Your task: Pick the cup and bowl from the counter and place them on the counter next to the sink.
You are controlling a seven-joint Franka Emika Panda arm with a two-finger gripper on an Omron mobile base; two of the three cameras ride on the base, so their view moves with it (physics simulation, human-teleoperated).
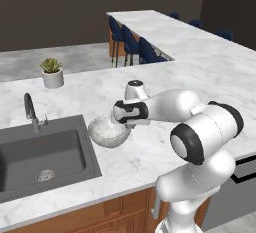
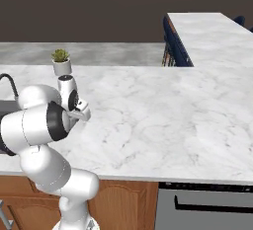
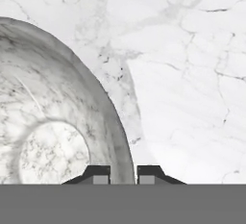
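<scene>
The pale grey bowl (image 1: 107, 131) with its speckled inside stands upright on the white marble counter (image 1: 200, 77), just right of the dark sink (image 1: 45, 152). My gripper (image 1: 121, 123) reaches down onto the bowl's right rim. In the hand view the bowl (image 3: 48, 122) curves in from the left, and its rim passes between the two fingertips of the gripper (image 3: 123, 175), which stand close on either side of it. The cup is out of view.
A slim dark faucet (image 1: 30, 109) rises behind the sink. A small potted plant (image 1: 52, 72) stands at the counter's back edge, also in the right base view (image 2: 61, 61). Blue chairs (image 1: 130, 39) line the far counter wing.
</scene>
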